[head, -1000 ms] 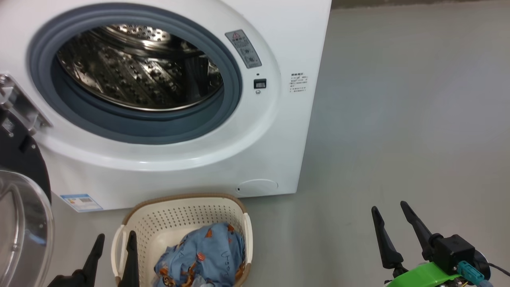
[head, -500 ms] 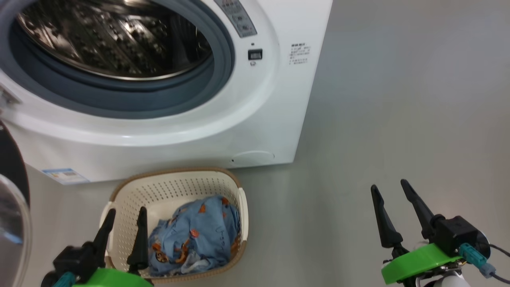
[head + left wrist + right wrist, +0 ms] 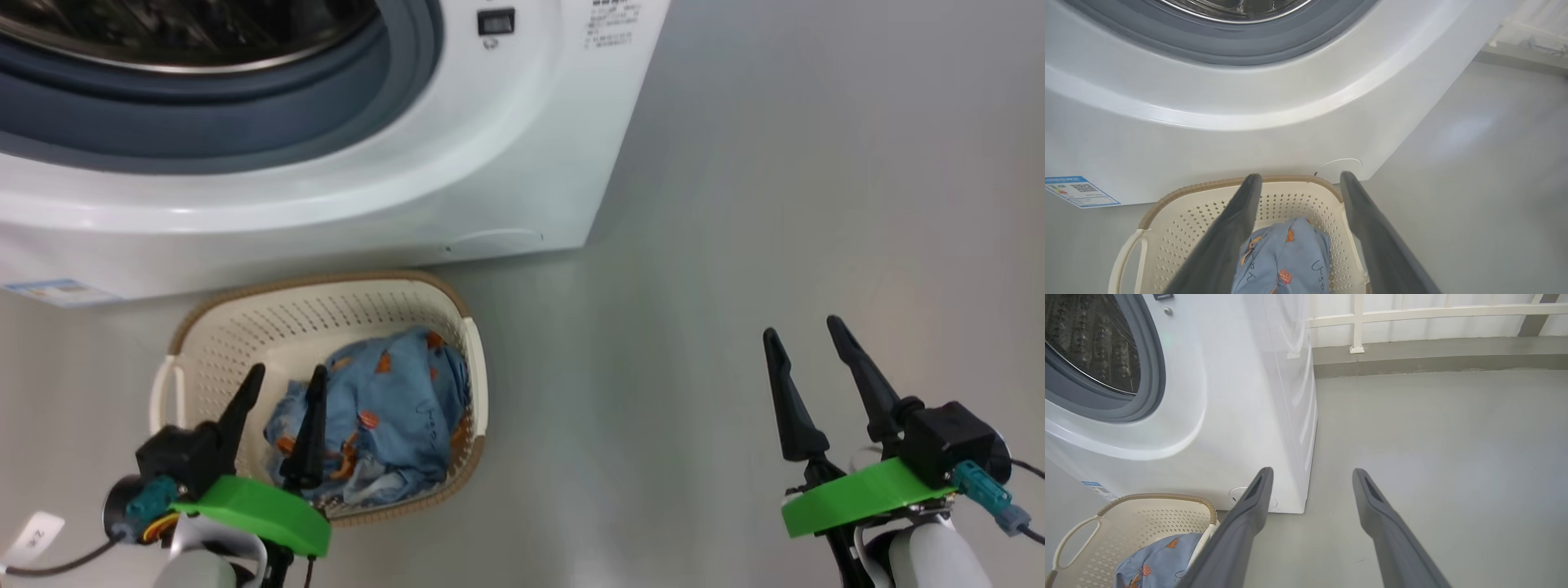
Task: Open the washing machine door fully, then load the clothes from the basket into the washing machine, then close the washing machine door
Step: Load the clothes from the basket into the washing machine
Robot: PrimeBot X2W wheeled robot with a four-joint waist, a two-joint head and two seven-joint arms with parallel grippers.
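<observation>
L jaws spread, over clothes point(image 3: 396, 396) in basket point(image 3: 237, 335).

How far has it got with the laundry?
Done: the mouth of the washing machine is uncovered, so the door looks opened. In hand: the open left tool points at the clothes in the basket, gripping nothing. Left: grabbing and loading them, then shutting the door.

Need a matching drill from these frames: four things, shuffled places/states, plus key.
Things:
1. basket
2. clothes
3. left gripper
4. right gripper

Places/states:
A. jaws open, bare grey floor ahead
B. on the floor, in front of the washing machine
C. jaws open, aimed at the basket
D. heaped inside the basket

Pairs: 1-B, 2-D, 3-C, 4-A
</observation>
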